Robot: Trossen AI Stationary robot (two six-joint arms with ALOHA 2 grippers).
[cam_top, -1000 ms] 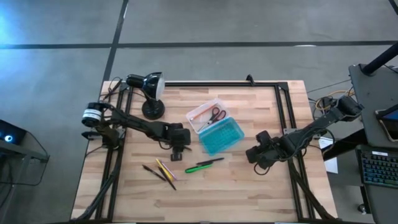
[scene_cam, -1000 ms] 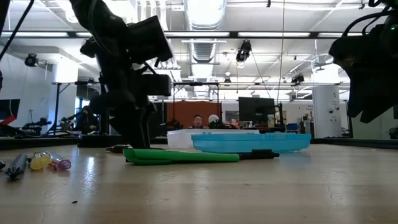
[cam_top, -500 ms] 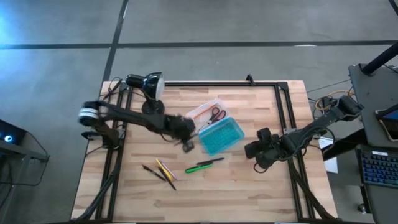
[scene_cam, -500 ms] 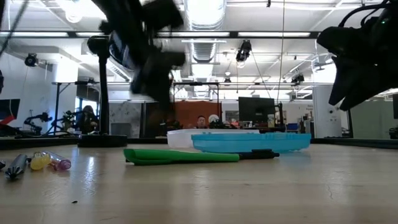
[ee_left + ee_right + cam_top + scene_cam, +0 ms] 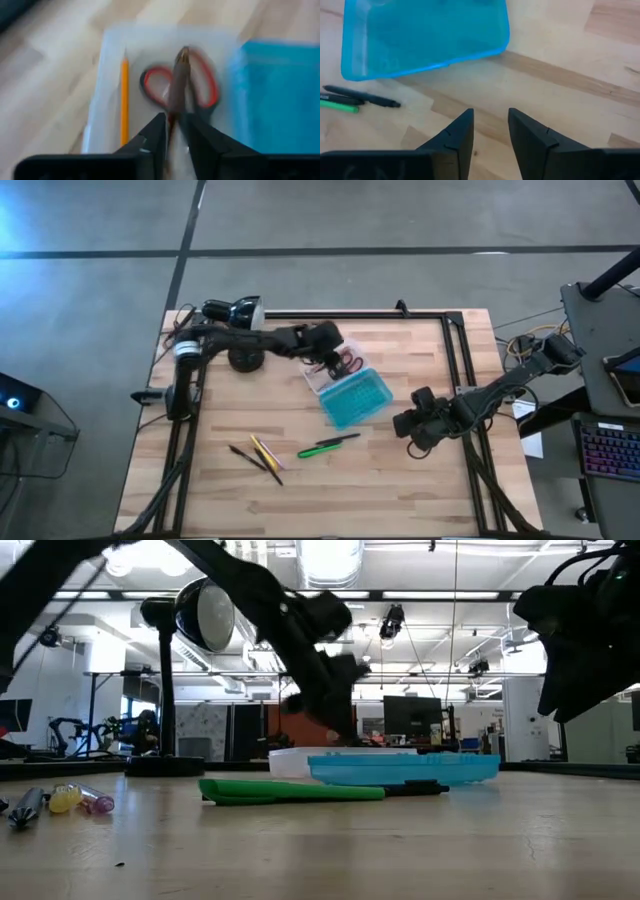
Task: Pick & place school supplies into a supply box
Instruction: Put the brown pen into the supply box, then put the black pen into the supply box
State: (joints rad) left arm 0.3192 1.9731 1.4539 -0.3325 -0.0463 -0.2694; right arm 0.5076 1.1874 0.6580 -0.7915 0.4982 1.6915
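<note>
The supply box lies open mid-table, its clear half (image 5: 318, 377) beside its teal half (image 5: 357, 401). Red-handled scissors (image 5: 202, 85) and an orange pencil (image 5: 123, 100) lie in the clear half. My left gripper (image 5: 175, 120) hangs over that half, shut on a thin brown pencil (image 5: 177, 75). A green marker (image 5: 314, 449) and a dark pen (image 5: 342, 439) lie on the wood near the teal half. More pens and pencils (image 5: 257, 455) lie farther left. My right gripper (image 5: 491, 125) is open over bare wood to the right of the box. My left gripper pinches the brown pencil's back part (image 5: 172, 112) between its two fingers. The fingers slant down from the table's left side and run along the pencil. The pencil sticks out ahead of the fingertips, over the scissors, clear of the box floor as far as the blur shows.
A black desk lamp (image 5: 235, 315) stands at the far left, close behind my left arm. A black frame rail (image 5: 455, 350) runs along the table's right side. Bare wood lies between the box and the near edge.
My left gripper has risen from the wood near the loose pens and swung toward the far right, ending over the box's clear half, rolling as it went. A thin brown thing that lay under it on the table is gone from that spot. My right arm has kept still.
</note>
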